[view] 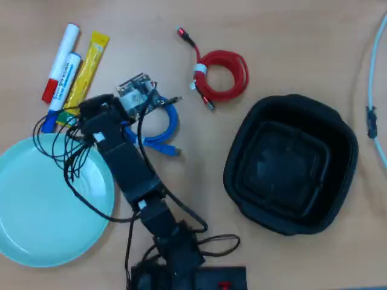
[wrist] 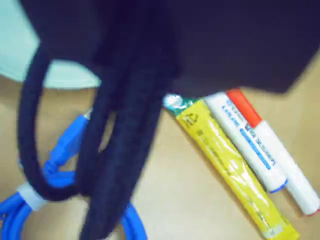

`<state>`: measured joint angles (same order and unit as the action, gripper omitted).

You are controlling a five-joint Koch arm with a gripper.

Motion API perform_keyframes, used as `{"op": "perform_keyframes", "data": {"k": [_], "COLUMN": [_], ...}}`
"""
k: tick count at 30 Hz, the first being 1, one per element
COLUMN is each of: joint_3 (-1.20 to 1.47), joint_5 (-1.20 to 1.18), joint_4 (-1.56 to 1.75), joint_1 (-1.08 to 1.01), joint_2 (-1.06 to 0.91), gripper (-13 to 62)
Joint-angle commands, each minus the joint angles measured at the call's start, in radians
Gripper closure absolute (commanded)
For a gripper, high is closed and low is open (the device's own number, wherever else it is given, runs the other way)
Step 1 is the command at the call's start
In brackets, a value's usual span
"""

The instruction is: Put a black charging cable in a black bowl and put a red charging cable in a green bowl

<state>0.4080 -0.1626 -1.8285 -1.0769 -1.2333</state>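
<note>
Though blurred, fingers on black cable

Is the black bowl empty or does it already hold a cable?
Empty. In the overhead view the black bowl shows only its bare stepped inside, and the red charging cable lies coiled on the table beside it.

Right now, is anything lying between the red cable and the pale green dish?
Yes. In the overhead view, the blue cable and the robot's own arm lie between the red charging cable, upper middle, and the green bowl, lower left. Carrying it high would probably clear both.
</note>
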Motion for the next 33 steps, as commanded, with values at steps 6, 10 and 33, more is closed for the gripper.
{"op": "perform_keyframes", "data": {"k": [6,10,33], "joint_3": [-0.120,-0.112,-0.072], "joint_5": [0.012,0.012,0.003], "joint_4": [-0.078,-0.086,-0.083], "joint_1": [-0.161,-0.236,-1.075], "joint_2": [-0.158,-0.190,-0.222], "gripper": [55.5,55.5,55.5]}}
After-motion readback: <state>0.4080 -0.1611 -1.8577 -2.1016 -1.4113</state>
